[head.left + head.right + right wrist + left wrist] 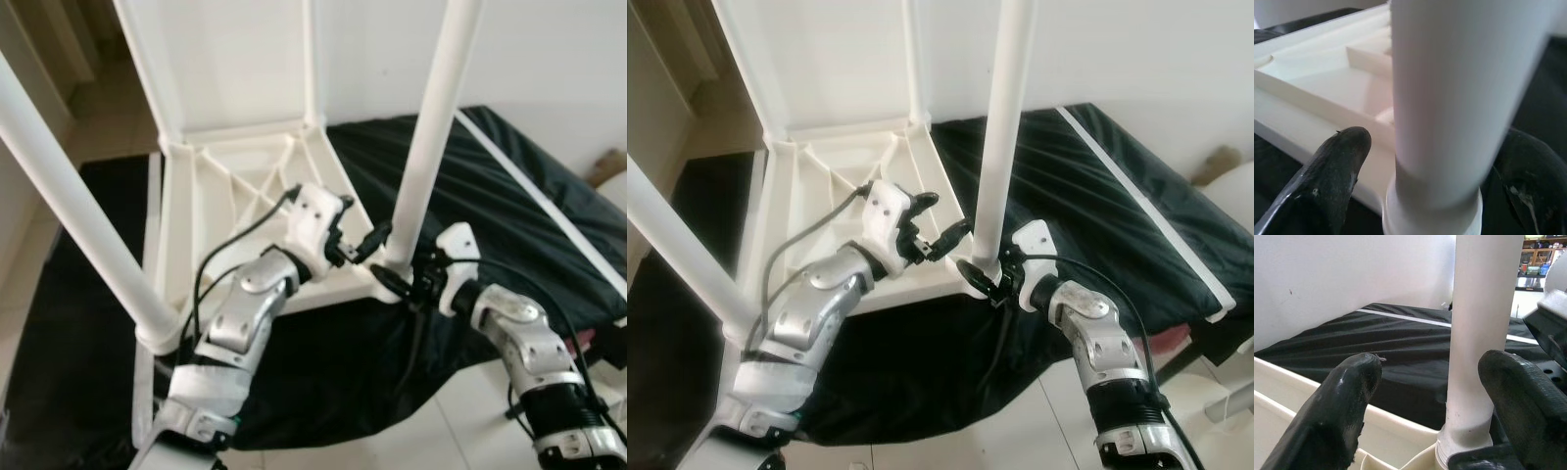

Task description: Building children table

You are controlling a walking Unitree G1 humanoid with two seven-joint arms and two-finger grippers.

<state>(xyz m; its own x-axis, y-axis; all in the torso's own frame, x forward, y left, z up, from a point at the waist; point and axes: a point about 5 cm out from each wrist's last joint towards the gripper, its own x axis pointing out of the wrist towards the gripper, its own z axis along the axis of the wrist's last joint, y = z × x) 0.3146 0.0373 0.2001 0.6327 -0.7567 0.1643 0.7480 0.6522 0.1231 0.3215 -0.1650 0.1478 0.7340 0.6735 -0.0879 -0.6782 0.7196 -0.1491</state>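
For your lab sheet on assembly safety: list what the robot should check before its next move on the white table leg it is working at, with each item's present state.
1. Leg seated in the corner socket of the upturned tabletop: ok, though whether it is tight: cannot tell.
2. Leg upright: ok.
3. Left end effector beside the leg base, fingers open: ok.
4. Right end effector straddling the base from the other side: ok.
5. Firm grip on the leg: cannot tell.
6. Tabletop resting on black cloth: ok.

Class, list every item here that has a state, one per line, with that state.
Tabletop: upside down, ribbed underside up.
Near-right leg: upright in its corner socket.
Near-left leg: fitted, leaning.
Left claw: open, beside the leg base.
Right claw: open around the leg base.
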